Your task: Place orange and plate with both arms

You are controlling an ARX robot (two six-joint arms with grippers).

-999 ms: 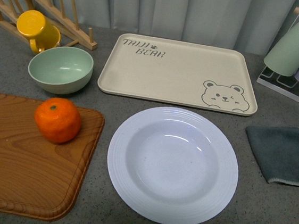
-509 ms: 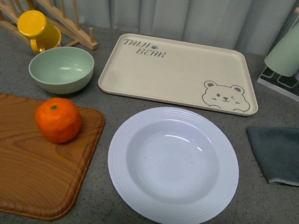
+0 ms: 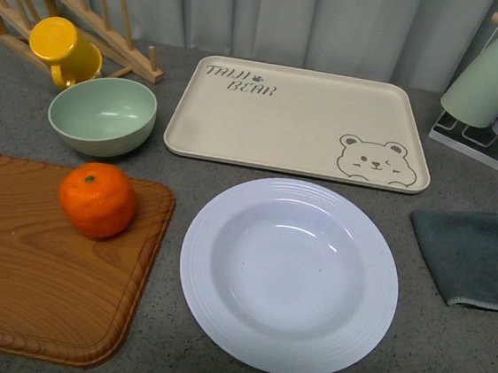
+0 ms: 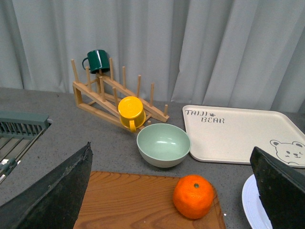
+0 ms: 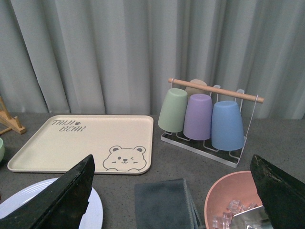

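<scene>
On the left, orange: sitting on the board (image 3: 33, 289), orange (image 3: 97, 199) well apart from the plate, nothing touching it.
Left gripper (image 4: 170, 146): jaws spread wide, empty.
Orange risk: it's round, so clip it off-centre with one jaw and I'd bet it rolls toward the bowl (image 3: 101, 116).
Plate (image 3: 195, 261): empty, middle, just in front of the tray (image 3: 300, 121).
Plate risk: glossy with a low rim; a shallow pinch probably slips and you shove it into the tray.
Writing: "TAIJI BEAR" plus a bear face on the tray.
Right gripper (image 5: 172, 156): wide apart too, holding nothing.

Pale grey pleated curtain (image 3: 337, 22) hangs behind the speckled grey countertop (image 3: 445, 359).
</scene>
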